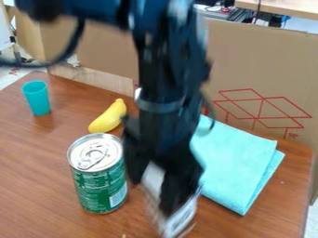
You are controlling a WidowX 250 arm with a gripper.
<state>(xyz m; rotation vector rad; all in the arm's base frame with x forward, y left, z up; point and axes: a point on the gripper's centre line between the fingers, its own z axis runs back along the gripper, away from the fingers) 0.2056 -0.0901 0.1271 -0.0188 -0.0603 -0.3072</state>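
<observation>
A brown wooden table [37, 186] forms the work surface, with cardboard [248, 60] standing upright behind it. The claw [154, 193] hangs over the near part of the table; its jaws stand partly apart and appear closed about a white thing [180, 221], which projects below them. To the left of the claw, just beside it, stands an upright green can [96, 172] with its pull tab uppermost. Beyond the can lies a banana [109, 117]; farther back and left is a teal cup [37, 98]. A folded cloth [233, 158] lies to the right of and behind the claw.

Handling, as judged: the white thing is probably light, and its smooth-looking sides may slip. Its stiffness is uncertain, so a moderate squeeze across opposite sides, near mid-length, is the prudent hold.

The white thing's outline is indistinct, its upper part is masked by the jaws, and its kind cannot be determined; nor can contact with the table. The arm [164, 88] covers the cloth's near-left portion and a pale object [137, 94] behind it. The arm's base lies out of view.
</observation>
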